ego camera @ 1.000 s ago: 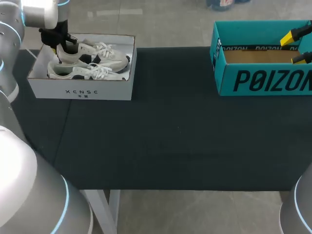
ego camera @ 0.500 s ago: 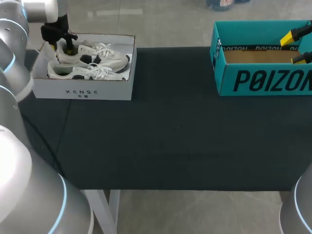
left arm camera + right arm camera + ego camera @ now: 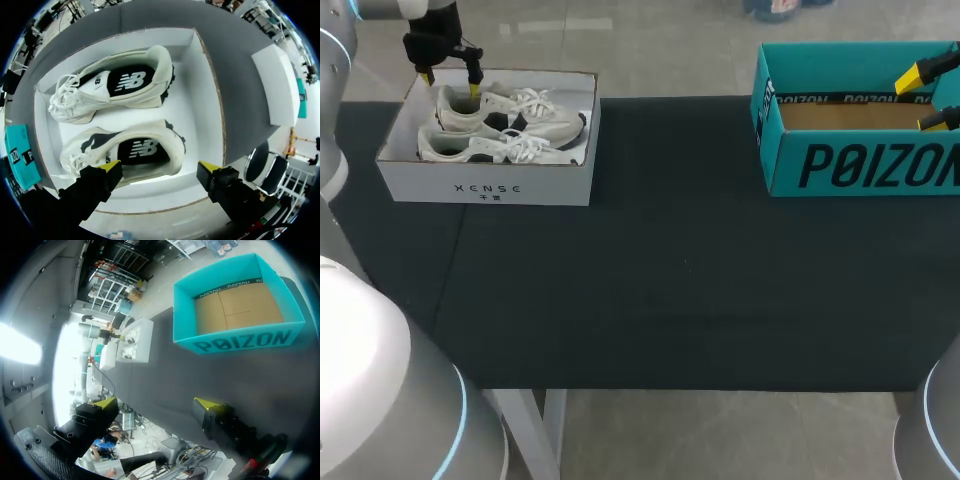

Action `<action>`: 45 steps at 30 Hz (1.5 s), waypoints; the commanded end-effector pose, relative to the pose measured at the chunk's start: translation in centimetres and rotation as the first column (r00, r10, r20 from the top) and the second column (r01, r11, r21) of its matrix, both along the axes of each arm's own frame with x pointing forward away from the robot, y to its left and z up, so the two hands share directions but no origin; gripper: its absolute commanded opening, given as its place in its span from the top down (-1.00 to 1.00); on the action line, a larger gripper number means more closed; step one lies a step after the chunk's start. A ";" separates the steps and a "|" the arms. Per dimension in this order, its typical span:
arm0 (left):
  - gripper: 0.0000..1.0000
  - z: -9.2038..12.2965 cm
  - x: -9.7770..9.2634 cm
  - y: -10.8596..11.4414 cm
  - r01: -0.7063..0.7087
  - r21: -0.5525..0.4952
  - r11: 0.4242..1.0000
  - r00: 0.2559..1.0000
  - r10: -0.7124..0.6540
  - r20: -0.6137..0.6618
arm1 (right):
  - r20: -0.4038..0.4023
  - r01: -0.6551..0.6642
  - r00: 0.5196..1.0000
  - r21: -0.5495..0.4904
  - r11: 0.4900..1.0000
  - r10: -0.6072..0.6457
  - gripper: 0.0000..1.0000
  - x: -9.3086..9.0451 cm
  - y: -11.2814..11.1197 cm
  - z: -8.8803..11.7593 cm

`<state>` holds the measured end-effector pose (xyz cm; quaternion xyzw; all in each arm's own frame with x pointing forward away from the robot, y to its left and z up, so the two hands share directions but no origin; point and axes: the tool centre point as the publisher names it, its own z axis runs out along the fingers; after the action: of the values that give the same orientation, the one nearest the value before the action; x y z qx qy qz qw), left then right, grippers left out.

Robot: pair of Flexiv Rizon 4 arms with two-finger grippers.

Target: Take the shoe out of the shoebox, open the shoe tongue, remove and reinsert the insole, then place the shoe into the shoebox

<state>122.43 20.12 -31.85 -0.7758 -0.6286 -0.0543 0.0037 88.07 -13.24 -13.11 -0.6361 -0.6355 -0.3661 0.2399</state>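
A white shoebox [image 3: 485, 185] stands at the table's far left with two white sneakers standing upright in it. The rear sneaker [image 3: 510, 105] lies just below my left gripper [image 3: 447, 82], which hangs open over its heel and touches nothing. In the left wrist view that sneaker [image 3: 142, 152] shows between the spread yellow tips of the left gripper [image 3: 160, 167], with the other sneaker [image 3: 120, 85] ahead of it in the shoebox [image 3: 197, 100]. My right gripper [image 3: 932, 95] stands open and empty at the far right. The right gripper [image 3: 156, 402] is apart from everything.
An open teal box [image 3: 860, 165] with a bare cardboard floor sits at the far right, under my right gripper. In the right wrist view the teal box [image 3: 240, 305] lies ahead, the white shoebox [image 3: 135, 340] farther off. Dark cloth [image 3: 670, 270] covers the table between the boxes.
My left gripper has let go of the rear sneaker's heel, spread its fingers wide and risen a little toward the box's back edge. The sneaker stays in the box. The right arm is unchanged.
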 end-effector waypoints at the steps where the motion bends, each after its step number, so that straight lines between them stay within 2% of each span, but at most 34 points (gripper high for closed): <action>1: -1.00 1.5 -9.1 0.6 -0.008 0.002 1.000 0.981 0.008 0.193 | -0.001 0.000 1.000 -0.002 1.000 0.000 -1.00 0.0 0.0 0.0; 13: -1.00 1.2 -13.6 2.2 -0.055 -0.082 0.995 0.980 0.069 0.184 | -0.001 0.000 1.000 -0.002 1.000 0.000 -1.00 0.0 0.0 0.0; 20: -1.00 -0.1 -14.7 2.8 -0.065 -0.078 0.995 0.984 0.077 0.161 | -0.001 0.000 1.000 -0.002 1.000 0.000 -1.00 0.0 0.0 0.0; 26: -1.00 -1.4 -15.0 3.2 -0.089 -0.077 0.993 0.983 0.100 0.155 | -0.001 0.000 1.000 -0.002 1.000 0.000 -1.00 0.0 0.0 0.0; 31: -1.00 -2.3 -14.3 3.7 -0.101 -0.083 0.991 0.983 0.113 0.147 | -0.001 0.000 1.000 -0.002 1.000 0.000 -1.00 0.0 0.0 0.0; 38: -1.00 -1.8 -13.7 3.1 -0.093 -0.084 0.992 0.986 0.104 0.134 | -0.001 0.000 1.000 -0.002 1.000 0.000 -1.00 0.0 0.0 0.0; 45: -1.00 -1.9 -14.2 2.7 -0.115 -0.099 0.988 0.989 0.123 0.079 | -0.001 0.000 1.000 -0.002 1.000 0.000 -1.00 0.0 0.0 0.0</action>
<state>108.17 22.79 -33.76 -0.7341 -0.6735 -0.0622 -0.0601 88.07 -13.24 -13.11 -0.6360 -0.6355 -0.3660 0.2399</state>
